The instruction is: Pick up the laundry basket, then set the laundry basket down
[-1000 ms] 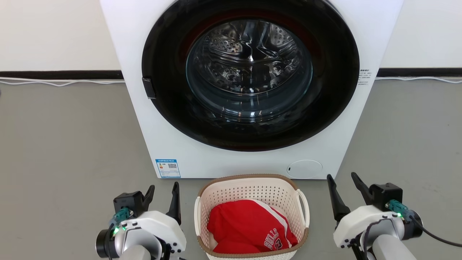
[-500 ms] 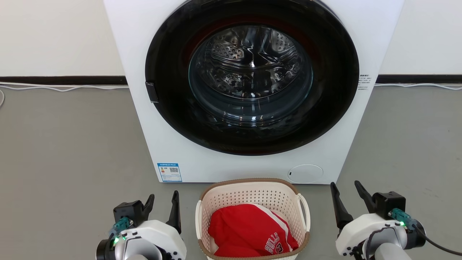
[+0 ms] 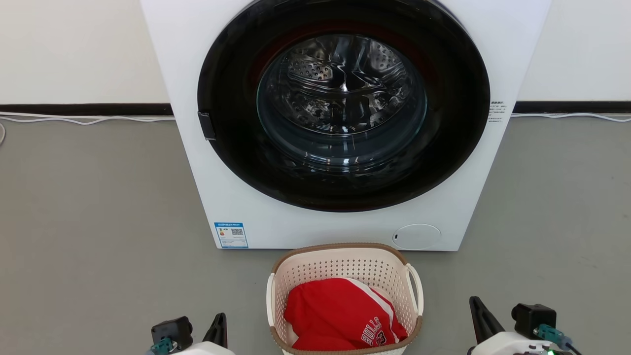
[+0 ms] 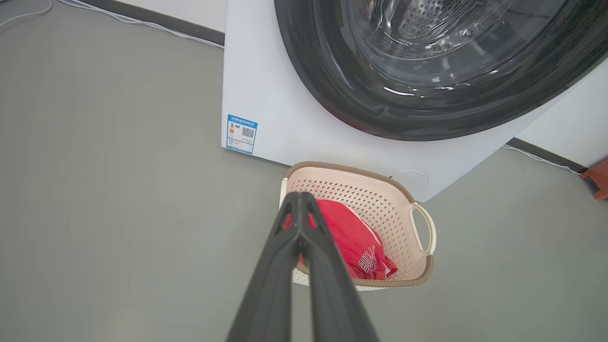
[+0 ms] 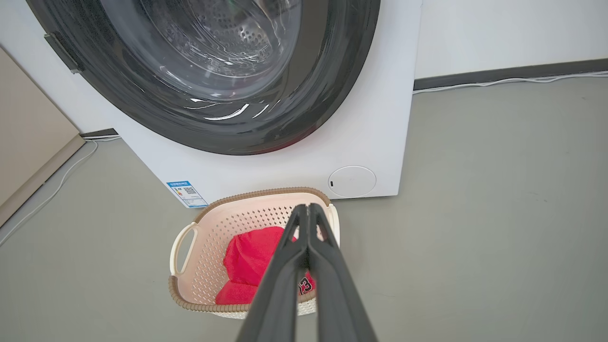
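Fingers (image 4: pixel 278 256) clenched on both sides, tips pressed together, nothing between them. The left gripper (image 4: pixel 299 197) and the right gripper (image 5: pixel 308 209) point nearly level forward and touch nothing. The basket sits on the floor (image 3: pixel 98 222), just before the washer's (image 3: pixel 296 227) lower front edge, between the two grippers.

The risks, as judged from here: shut fingers cannot take a handle, so a descent like this would only knock the rim. A lift on one side alone would tip the basket and spill the shirt (image 3: pixel 340 315). A forward swing could bump the washer, it stands so near.

The count: one basket, two handles, one red shirt, one washer, two grippers with two fingers each.
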`<state>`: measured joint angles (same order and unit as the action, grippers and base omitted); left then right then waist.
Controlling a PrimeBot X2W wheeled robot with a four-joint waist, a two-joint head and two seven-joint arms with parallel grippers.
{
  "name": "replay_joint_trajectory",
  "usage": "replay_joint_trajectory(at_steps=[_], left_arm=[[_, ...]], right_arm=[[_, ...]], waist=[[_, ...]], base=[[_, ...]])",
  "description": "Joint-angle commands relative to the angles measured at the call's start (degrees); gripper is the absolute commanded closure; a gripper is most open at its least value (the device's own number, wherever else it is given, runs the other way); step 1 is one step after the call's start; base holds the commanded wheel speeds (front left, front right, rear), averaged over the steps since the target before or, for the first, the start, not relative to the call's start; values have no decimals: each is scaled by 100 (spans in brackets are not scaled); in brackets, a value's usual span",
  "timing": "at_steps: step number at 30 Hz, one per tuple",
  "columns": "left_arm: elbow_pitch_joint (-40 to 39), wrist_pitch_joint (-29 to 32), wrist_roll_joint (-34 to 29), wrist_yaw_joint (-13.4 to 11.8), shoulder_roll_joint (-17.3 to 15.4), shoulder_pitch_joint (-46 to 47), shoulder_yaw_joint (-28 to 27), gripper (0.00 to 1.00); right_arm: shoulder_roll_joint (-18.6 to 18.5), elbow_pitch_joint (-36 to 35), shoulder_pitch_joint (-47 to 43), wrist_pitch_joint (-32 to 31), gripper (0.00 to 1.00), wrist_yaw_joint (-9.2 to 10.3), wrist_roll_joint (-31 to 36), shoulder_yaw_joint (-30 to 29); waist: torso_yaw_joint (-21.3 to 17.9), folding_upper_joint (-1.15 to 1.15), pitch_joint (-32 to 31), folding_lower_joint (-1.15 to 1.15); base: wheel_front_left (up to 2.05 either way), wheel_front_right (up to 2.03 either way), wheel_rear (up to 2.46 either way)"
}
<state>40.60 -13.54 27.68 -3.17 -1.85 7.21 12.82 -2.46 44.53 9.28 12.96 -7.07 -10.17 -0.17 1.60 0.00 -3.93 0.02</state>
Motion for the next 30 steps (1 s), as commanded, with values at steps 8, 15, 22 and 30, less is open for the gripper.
replay_joint_trajectory(at_steps=[8,15,22,30], left_arm=[[-356,159,537,108,-15,206,-197,100],[-505,276,917,169,-20,185,-307,100],[-652,393,1296,231,-26,165,-418,100],[-798,510,1670,291,-32,145,-528,100]], right_arm=[[-20,-396,177,-149,100,-6,-704,-62],[-21,-573,141,-258,100,-8,-1187,-92],[-23,-744,109,-372,100,-11,-1667,-128],[-24,-912,78,-486,100,-13,-2142,-164]], waist=[[-13,0,42,-2],[-22,0,66,-2],[-32,0,90,-2],[-41,0,113,-2]], base=[[0,0,0],[0,0,0],[0,0,0],[0,0,0]])
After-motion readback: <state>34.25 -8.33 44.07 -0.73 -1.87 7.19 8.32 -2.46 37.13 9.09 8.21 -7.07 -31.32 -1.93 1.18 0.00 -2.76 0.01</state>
